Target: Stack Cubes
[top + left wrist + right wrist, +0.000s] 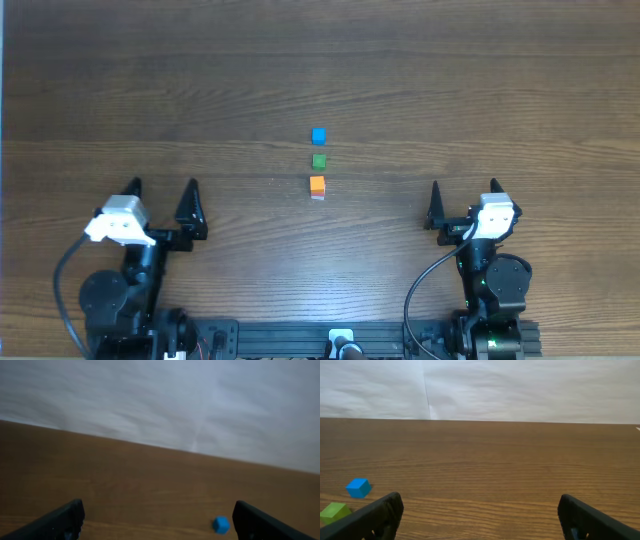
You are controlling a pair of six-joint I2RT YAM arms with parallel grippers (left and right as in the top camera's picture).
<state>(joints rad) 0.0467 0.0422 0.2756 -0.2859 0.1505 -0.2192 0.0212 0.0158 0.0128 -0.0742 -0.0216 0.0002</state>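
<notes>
Three small cubes lie in a short line near the middle of the wooden table: a blue cube [318,136] farthest from the arms, a green cube [319,161] in front of it, and an orange cube [317,185] nearest the arms. The orange cube rests on a fourth cube. My left gripper [162,189] stands open at the lower left, well away from the cubes, with nothing between its fingers. My right gripper [465,190] stands open at the lower right, also holding nothing. The left wrist view catches the blue cube [221,524]. The right wrist view catches the blue cube [358,487] and the green cube [335,512].
The wooden table [500,90] stretches bare around the cubes. A pale wall [520,390] rises behind the table's far edge. The arm bases and their cables sit along the near edge.
</notes>
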